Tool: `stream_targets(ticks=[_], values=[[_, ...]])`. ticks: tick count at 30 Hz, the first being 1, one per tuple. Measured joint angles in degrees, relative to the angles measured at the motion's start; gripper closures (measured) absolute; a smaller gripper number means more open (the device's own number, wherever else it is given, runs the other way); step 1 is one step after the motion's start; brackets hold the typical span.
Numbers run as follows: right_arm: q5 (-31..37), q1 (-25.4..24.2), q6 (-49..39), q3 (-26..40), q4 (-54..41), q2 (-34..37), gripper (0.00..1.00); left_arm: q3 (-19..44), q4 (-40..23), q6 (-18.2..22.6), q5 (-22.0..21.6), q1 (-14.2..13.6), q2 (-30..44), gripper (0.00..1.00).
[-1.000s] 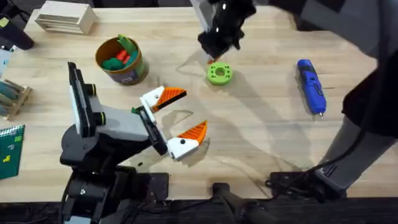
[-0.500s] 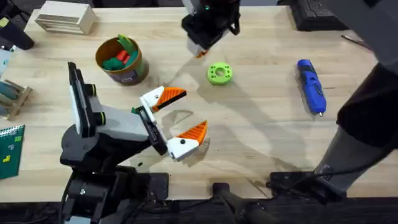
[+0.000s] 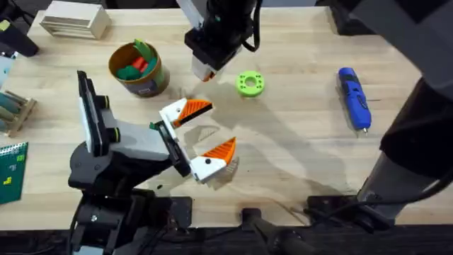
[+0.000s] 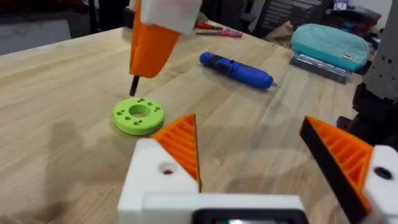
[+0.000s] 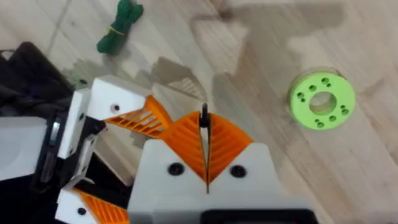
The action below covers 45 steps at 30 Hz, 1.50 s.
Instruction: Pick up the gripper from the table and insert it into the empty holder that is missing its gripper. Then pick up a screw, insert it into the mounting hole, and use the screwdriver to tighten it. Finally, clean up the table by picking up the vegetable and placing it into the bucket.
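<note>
My left gripper [image 3: 204, 130] rests open at mid-table, and both of its white holder blocks [image 3: 172, 113] carry orange ribbed fingers [image 4: 181, 148]; a mounting hole [image 4: 166, 168] shows in one block. No loose gripper finger is in view. Reaching across the far side, my right gripper [image 3: 204, 73] is shut on a small black screw [image 5: 204, 117], whose tip pokes down [image 4: 133, 85] beside the lime-green disc [image 3: 249, 83]. The blue screwdriver [image 3: 354, 97] lies on the right. The dark green vegetable [image 5: 121, 25] lies on the table beside my left arm. The bucket [image 3: 139, 69] stands at the far left.
Green and red toys sit in the bucket. A pale box [image 3: 73, 19] and a wooden rack [image 3: 14, 110] stand along the left edge. In the left wrist view, a teal case [image 4: 329, 42] and red-handled scissors [image 4: 212, 27] lie beyond the screwdriver.
My right arm has carried the screw leftward, from above the lime-green disc to a spot between the disc and the bucket. The left arm has stayed still.
</note>
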Motion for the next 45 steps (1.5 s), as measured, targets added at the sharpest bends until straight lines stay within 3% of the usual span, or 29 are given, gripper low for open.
stream_targets(ticks=[5,13,21,36,45], values=[[-2.3,0.0,-0.7,0.8,-1.9,0.0,0.994,0.0,0.0,0.0,0.0,0.0,0.0,0.014],[-6.1,0.0,-2.7,8.7,-6.2,0.0,0.994,0.0,0.0,0.0,0.0,0.0,0.0,0.014],[-11.1,2.8,-4.3,8.8,-6.4,0.0,0.994,0.0,0.0,0.0,0.0,0.0,0.0,0.014],[-11.6,5.1,-4.9,8.8,-6.4,0.3,0.994,0.0,0.0,0.0,0.0,0.0,0.0,0.013],[-11.6,5.6,-5.0,8.8,-7.0,3.9,0.994,0.0,0.0,0.0,0.0,0.0,0.0,0.014]])
